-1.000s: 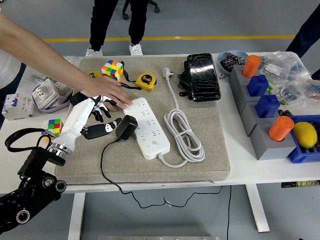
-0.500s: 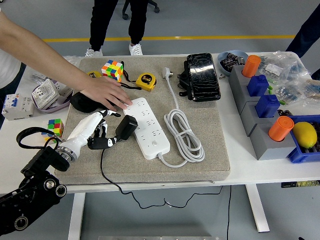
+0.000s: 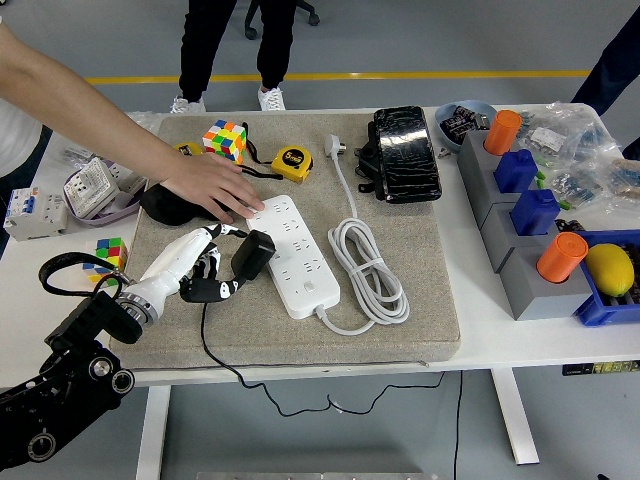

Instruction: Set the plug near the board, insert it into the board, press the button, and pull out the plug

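Note:
The black plug (image 3: 254, 253) sits in a socket at the left edge of the white power board (image 3: 298, 255), its black cable trailing toward the table's front edge. My left hand (image 3: 212, 268) lies low on the mat just left of the plug, fingers loosely curled, fingertips (image 3: 226, 287) at the plug's near-left end without closing around it. A person's hand (image 3: 214, 187) presses flat on the board's far-left end. The board's button (image 3: 310, 288) sits near its front end.
The board's white cord (image 3: 368, 262) is coiled to its right. A yellow tape measure (image 3: 291, 161), two colour cubes (image 3: 225, 138), a black pouch (image 3: 405, 153) and grey blocks with orange and blue pieces (image 3: 520, 215) stand around. More people stand at the far side.
My left hand dropped lower and swung right, bringing its fingertips to the plug's left end. The plug, the board and the person's hand stayed where they were.

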